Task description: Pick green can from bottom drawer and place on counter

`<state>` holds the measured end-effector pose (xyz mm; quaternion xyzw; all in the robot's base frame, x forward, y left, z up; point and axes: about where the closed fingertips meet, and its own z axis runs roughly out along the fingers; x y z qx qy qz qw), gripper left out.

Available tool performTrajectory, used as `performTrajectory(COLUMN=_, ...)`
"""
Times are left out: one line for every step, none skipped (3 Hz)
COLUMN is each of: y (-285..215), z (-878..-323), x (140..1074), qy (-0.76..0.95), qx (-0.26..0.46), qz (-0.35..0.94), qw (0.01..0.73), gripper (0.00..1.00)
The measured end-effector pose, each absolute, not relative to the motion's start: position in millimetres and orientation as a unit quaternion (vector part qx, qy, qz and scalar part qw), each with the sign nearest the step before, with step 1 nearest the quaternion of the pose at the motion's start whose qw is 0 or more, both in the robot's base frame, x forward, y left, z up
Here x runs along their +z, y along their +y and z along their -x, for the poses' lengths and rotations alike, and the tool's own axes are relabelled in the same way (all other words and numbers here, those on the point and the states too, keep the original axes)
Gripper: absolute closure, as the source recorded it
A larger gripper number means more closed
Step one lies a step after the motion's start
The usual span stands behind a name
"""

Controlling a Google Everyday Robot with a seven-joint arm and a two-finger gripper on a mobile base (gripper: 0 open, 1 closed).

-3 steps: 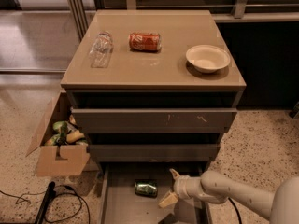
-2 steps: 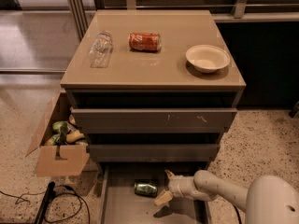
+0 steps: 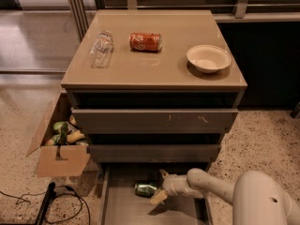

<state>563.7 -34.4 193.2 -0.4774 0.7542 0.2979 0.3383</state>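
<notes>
**At the can, not yet gripped: your green can [image 3: 144, 188] lies on its side in the open bottom drawer [image 3: 123, 212].**
Your gripper [image 3: 160, 185] sits low inside the drawer, just right of the can. Its fingers are spread wide, with the can at their tips and nothing clamped. By my reading, you have the squeeze, the lift and the set-down on the counter [image 3: 159, 71] left to do. Up there a red can [image 3: 146, 41], a bottle [image 3: 101, 48] and a bowl [image 3: 208, 58] take some room.

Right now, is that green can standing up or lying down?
Lying on its side: the green can rests lengthwise in the bottom drawer, with the open gripper at its right end.
</notes>
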Motion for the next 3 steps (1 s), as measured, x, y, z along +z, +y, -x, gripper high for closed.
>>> performTrajectory(y=-29.0, z=-569.1, x=172.9, qy=0.753, qx=0.284, qz=0.494, qw=0.33, gripper=0.0)
performTrajectory(y=-27.9, z=-571.6, x=156.8, qy=0.751, qx=0.276, qz=0.503, qw=0.325, gripper=0.0)
performTrajectory(y=-23.9, z=-574.0, x=144.3, qy=0.75, qx=0.276, qz=0.508, qw=0.32, gripper=0.0)
